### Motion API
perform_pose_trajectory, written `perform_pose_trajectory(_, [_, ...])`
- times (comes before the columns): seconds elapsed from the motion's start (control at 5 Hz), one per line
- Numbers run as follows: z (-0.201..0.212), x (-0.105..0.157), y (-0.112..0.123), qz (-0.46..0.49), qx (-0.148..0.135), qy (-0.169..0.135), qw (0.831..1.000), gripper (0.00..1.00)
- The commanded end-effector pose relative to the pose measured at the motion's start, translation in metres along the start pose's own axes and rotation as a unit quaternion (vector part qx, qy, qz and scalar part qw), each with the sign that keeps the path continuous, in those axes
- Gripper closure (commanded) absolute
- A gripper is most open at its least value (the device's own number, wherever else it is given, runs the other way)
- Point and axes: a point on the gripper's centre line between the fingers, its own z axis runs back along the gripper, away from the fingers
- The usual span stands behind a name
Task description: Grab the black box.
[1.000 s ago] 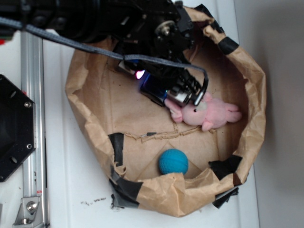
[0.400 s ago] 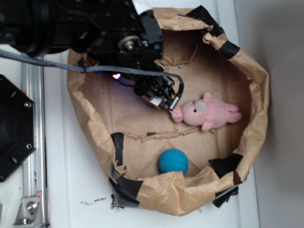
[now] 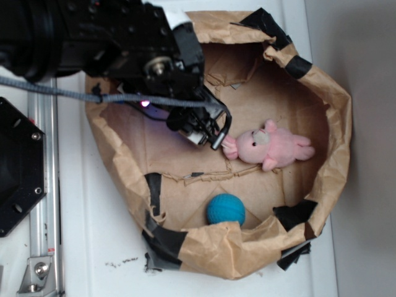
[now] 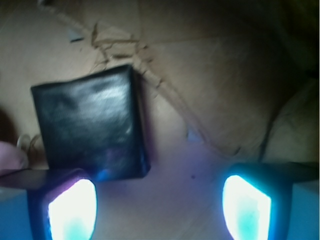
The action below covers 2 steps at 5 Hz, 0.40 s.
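Note:
In the wrist view the black box (image 4: 90, 125) lies flat on the brown paper, glossy and square, at the left of the picture. My gripper (image 4: 160, 207) is open above the paper, with only bare paper in the gap. The left fingertip (image 4: 72, 210) sits just below the box's near edge; the right fingertip (image 4: 247, 207) is well off to its right. In the exterior view the gripper (image 3: 207, 131) hangs inside the paper basin (image 3: 328, 142), left of the pink plush, and the arm hides the box.
A pink plush bunny (image 3: 272, 145) lies right of the gripper, its edge showing as pink (image 4: 10, 155) in the wrist view. A blue ball (image 3: 226, 209) rests near the basin's front wall. A black hexagonal plate (image 3: 18, 167) and a metal rail (image 3: 43, 198) stand outside at the left.
The arm has moved a little to the left in the basin, away from the plush bunny. The bunny and the ball have not moved.

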Motion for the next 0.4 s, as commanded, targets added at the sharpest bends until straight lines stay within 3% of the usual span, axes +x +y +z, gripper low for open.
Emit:
perform_pose_trajectory(0.0, [-0.008,0.007,-0.022,0.009,0.003,-0.022,1.000,0.00])
perform_pose_trajectory(0.2, [-0.021,0.014,-0.032,0.008,0.015,-0.021,1.000,0.00])
